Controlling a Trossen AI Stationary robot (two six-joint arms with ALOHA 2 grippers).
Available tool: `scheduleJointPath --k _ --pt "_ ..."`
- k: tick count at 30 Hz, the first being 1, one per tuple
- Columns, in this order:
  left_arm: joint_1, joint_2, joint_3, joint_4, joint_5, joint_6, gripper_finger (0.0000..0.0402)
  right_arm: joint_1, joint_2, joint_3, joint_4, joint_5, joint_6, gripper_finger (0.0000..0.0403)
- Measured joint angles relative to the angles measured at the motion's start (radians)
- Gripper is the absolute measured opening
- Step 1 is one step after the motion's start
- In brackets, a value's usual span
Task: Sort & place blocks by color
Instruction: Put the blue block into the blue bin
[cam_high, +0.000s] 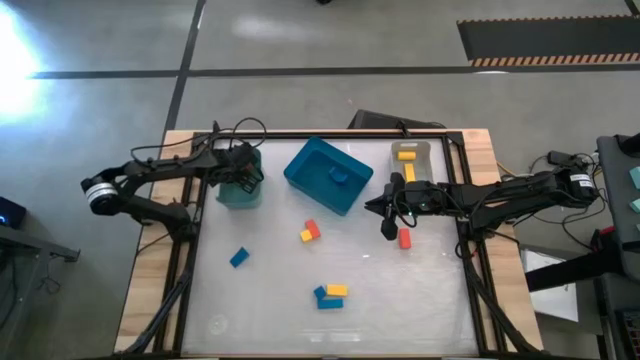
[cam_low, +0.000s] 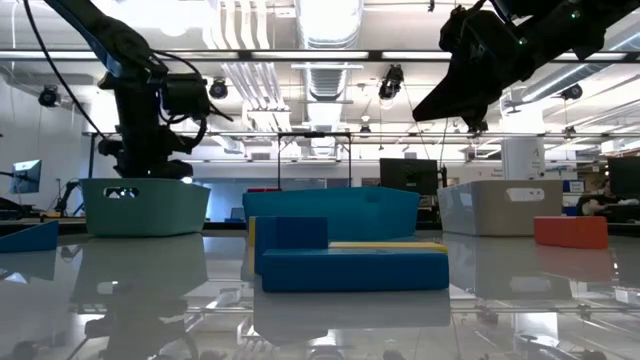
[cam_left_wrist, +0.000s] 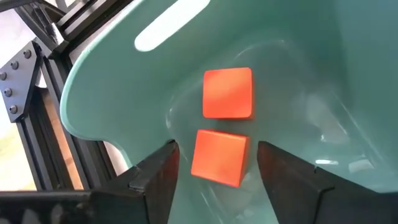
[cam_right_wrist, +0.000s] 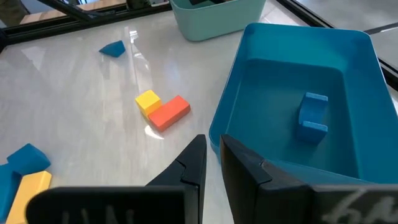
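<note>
Blocks lie scattered over the desk (cam_high: 420, 310) in the high view: a red and yellow pair (cam_high: 310, 232) touching near the middle; a lone blue block (cam_high: 238, 258) to the left; a blue and yellow cluster (cam_high: 330, 295) nearer the front; a red block (cam_high: 405, 238) right of centre; a blue block (cam_high: 341, 180) lies inside the blue bin (cam_high: 303, 172) at the far side; two yellow blocks sit in the grey bin (cam_high: 426, 152) at far right. The left claw (cam_high: 243, 178) is over the green bin (cam_high: 240, 196) at far left; the right claw (cam_high: 388, 222) hangs above the desk, just beside that red block and near the blue bin.

Low view now: the blue and yellow cluster (cam_low: 350, 262) fills the foreground; green bin (cam_low: 145, 208) at left, blue bin (cam_low: 335, 212) in the middle, grey bin (cam_low: 500, 207) at right, with the red block (cam_low: 570, 231) far right on the desk.

Left wrist view: the left claw (cam_left_wrist: 217, 168) points down into the green bin (cam_left_wrist: 112, 93), its fingers (cam_left_wrist: 158, 174) spread wide on either side of a red block (cam_left_wrist: 219, 157) without touching it; a second red block (cam_left_wrist: 228, 93) lies just beyond.

Right wrist view: the right claw (cam_right_wrist: 211, 158) holds nothing, its fingers (cam_right_wrist: 189, 168) drawn almost together with only a slim gap; ahead lie the red and yellow pair (cam_right_wrist: 163, 109), the blue bin (cam_right_wrist: 249, 68) with its blue block (cam_right_wrist: 312, 115), and the lone blue block (cam_right_wrist: 113, 48).
</note>
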Motion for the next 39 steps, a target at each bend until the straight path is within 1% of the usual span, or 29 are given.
scheduleJointPath --k 5,11,18,23,28,34,39 --pt "-0.003 -0.028 0.000 -0.001 0.015 0.001 0.0210 0.000 0.000 0.000 0.000 0.000 0.000 0.0036" --pt "-0.034 -0.147 0.000 0.000 0.140 -0.016 0.0210 0.000 0.000 0.000 0.000 0.000 0.011 0.0036" --pt "-0.167 -0.314 0.000 0.020 0.143 -0.077 0.0210 0.000 0.000 0.000 0.000 0.000 0.010 0.0036" --pt "-0.292 -0.388 -0.001 0.102 0.144 -0.080 0.0210 0.000 0.000 0.000 0.000 0.000 0.010 0.0036" --pt "-0.443 -0.391 -0.002 0.222 0.142 -0.079 0.0210 0.000 0.000 0.000 0.000 0.000 0.017 0.0036" --pt "-0.628 -0.329 -0.002 0.347 0.141 -0.079 0.0210 0.000 0.000 0.000 0.000 0.000 0.024 0.0036" --pt "-0.740 -0.261 -0.003 0.398 0.140 -0.079 0.0210 0.000 0.000 0.000 0.001 0.000 0.026 0.0036"
